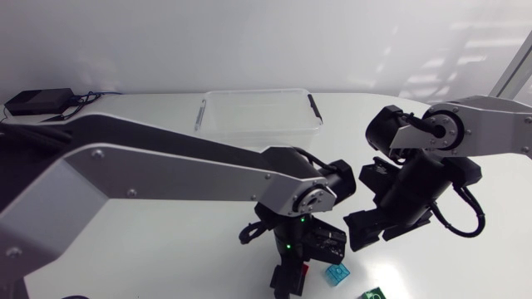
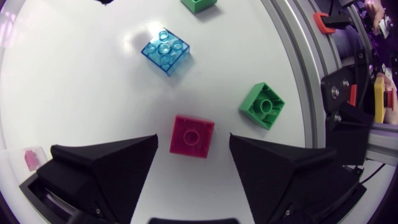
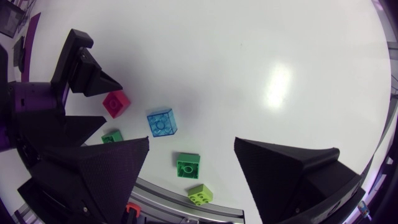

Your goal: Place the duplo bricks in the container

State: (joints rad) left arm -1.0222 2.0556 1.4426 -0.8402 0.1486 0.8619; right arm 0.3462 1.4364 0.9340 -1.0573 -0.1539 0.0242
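White tabletop [image 2: 62, 74] | left gripper [image 2: 193, 140] spread, small pink square plastic brick [image 2: 192, 136] between its fingers, touching neither | right gripper [image 3: 191, 142] spread too

We see a white table [image 1: 490, 266] with a clear plastic container [image 1: 258, 124] standing at its far middle and a small black box [image 1: 37, 100] with its cable at the far left. Loose bricks lie near our near edge, around the middle: a translucent blue brick [image 1: 337, 274], a green brick [image 1: 373, 294] right of it and nearer, a magenta brick [image 2: 192, 136] left of the blue one, a second green brick [image 2: 262, 105] beside the magenta one, and a lime brick [image 3: 199, 195] close to the edge
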